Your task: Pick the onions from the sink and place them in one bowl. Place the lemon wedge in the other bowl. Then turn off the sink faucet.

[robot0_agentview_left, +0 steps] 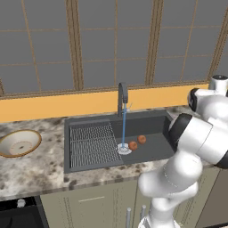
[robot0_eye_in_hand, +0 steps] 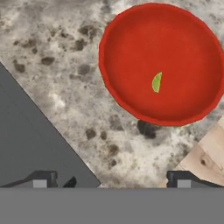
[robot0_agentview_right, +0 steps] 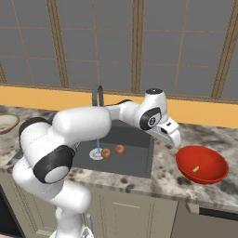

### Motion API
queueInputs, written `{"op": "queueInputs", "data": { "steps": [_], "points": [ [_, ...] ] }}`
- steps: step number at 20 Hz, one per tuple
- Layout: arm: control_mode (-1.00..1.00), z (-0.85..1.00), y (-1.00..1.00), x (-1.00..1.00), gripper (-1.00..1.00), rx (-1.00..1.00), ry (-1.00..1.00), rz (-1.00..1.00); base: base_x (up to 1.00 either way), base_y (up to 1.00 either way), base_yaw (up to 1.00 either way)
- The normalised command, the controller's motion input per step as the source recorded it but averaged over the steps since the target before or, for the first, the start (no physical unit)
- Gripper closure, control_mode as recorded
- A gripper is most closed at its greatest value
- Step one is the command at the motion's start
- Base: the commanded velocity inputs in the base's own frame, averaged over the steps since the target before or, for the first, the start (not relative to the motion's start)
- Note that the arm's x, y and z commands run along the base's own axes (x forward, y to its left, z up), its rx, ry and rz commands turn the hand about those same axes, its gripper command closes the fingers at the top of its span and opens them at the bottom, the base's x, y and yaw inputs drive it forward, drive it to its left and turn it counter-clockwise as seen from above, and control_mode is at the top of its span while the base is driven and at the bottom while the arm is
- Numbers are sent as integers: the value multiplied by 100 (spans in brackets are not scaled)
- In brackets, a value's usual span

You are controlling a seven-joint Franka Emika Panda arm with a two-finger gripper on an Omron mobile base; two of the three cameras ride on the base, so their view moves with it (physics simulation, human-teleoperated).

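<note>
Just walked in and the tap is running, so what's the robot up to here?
The arm is sorting things from the sink into bowls. Its open, empty gripper hangs over the counter beside the red bowl, where the lemon wedge already lies. Both onions sit in the basin near the drain, the beige bowl on the counter to the left looks empty, and water runs from the faucet.

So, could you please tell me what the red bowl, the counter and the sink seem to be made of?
The bright red rounded bowl looks like glazed ceramic or plastic, judging by its smooth even sheen. The mottled grey-brown counter looks like polished granite, given its speckled pattern. The dark grey rectangular sink looks like matte composite or metal, being flat and free of glare.
</note>
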Motion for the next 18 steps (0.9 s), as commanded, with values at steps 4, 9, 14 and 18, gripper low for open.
{"op": "queueInputs", "data": {
  "steps": [4,9,14,18],
  "points": [
    [-100,9,55,0,-100,2,9,6,0,0,0],
    [-100,4,53,0,-100,4,12,8,0,0,0],
    [-100,0,52,0,-100,7,16,12,0,0,0],
    [-100,0,33,1,-100,16,13,15,0,0,0]
  ]
}}
